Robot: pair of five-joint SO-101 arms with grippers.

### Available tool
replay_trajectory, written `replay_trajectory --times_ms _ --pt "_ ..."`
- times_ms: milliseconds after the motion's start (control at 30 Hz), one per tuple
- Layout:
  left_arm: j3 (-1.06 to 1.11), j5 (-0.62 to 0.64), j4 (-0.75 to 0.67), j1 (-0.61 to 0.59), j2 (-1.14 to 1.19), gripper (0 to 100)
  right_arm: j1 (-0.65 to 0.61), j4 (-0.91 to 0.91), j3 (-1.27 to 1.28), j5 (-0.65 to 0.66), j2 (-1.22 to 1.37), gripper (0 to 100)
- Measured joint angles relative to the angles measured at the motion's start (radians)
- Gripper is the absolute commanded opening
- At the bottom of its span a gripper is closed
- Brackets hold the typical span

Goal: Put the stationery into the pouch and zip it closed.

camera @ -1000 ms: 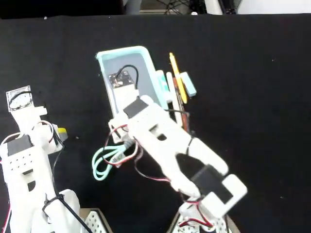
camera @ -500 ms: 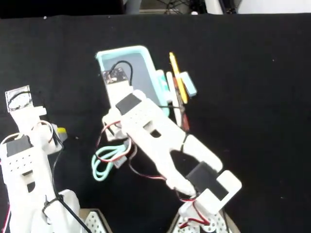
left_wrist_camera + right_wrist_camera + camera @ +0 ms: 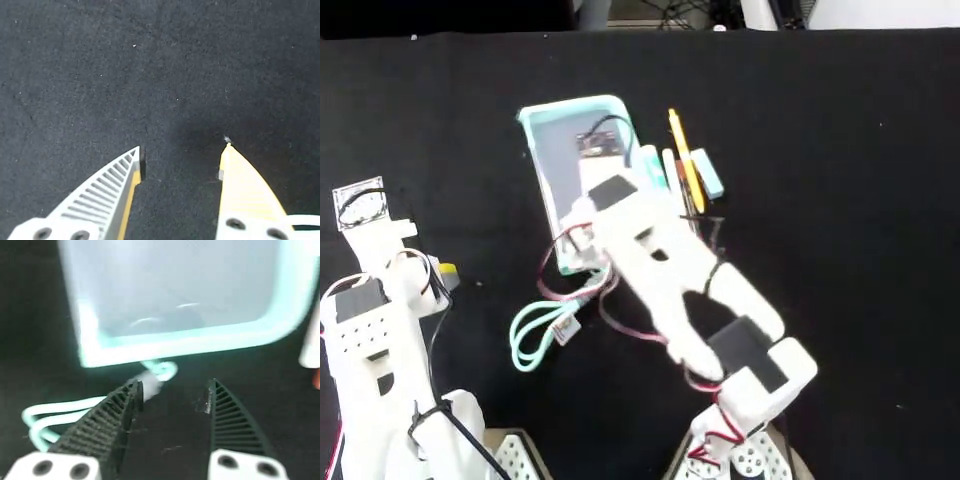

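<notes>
The mint-edged pouch lies flat at the table's centre back, and its grey inside looks bare. My right arm stretches over the pouch's near half. The right gripper is open just short of the pouch's end. The pale zip pull sits by one fingertip, and a mint cord loop trails off beside it. Along the pouch's right side lie a yellow pen, a white pen, a brown pencil and a light blue eraser. My left gripper is open over bare cloth.
The left arm stands at the near left, well apart from the pouch, its yellow jaw tip pointing right. Black cloth covers the table. Red and black wires hang under the right arm near the cord loop.
The right arm's wrist end shifted slightly left, then swung right across the pouch toward the stationery side. The left arm and the stationery have not moved.
</notes>
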Motion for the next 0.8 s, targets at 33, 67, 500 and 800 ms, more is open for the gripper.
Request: replay_trajectory --times_ms 33,67,500,800 --pt "0.0 0.0 0.0 0.0 0.0 26 0.012 0.014 0.0 0.034 0.0 21.5" --pt "0.0 0.0 0.0 0.0 0.0 26 0.018 0.028 0.0 0.057 0.0 21.7" --pt "0.0 0.0 0.0 0.0 0.0 26 -0.008 0.092 -0.137 -0.021 0.003 22.0" --pt "0.0 0.0 -0.028 0.0 0.0 26 -0.11 0.109 -0.227 -0.032 0.19 22.0"
